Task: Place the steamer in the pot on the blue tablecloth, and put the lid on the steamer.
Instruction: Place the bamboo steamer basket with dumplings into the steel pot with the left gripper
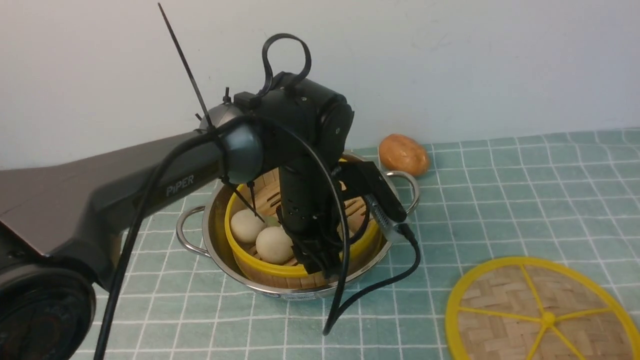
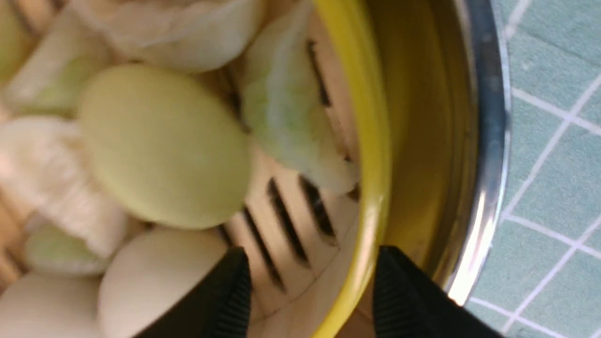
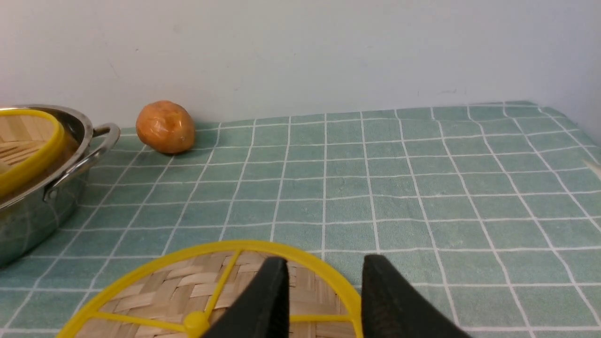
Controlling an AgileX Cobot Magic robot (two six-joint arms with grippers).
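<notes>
The steamer (image 1: pixel 280 271), a bamboo basket with yellow rims holding pale buns (image 1: pixel 274 244), sits inside the pot (image 1: pixel 210 235) on the blue tablecloth (image 1: pixel 500 200). My left gripper (image 1: pixel 320 265) reaches down over the steamer's near side. In the left wrist view my left gripper (image 2: pixel 312 281) is open, its fingers straddling the steamer's yellow rim (image 2: pixel 371 141), one inside by the buns (image 2: pixel 164 145), one between rim and pot wall (image 2: pixel 488 141). The lid (image 1: pixel 500 300) lies flat at the front right. My right gripper (image 3: pixel 324 281) is open, held well above the table, short of the lid.
An orange-brown bread roll (image 1: pixel 404 154) lies by the back wall behind the pot; it also shows in the right wrist view (image 3: pixel 165 126). A black cable (image 1: pixel 380 285) hangs from the left wrist onto the cloth. The wall stands close behind.
</notes>
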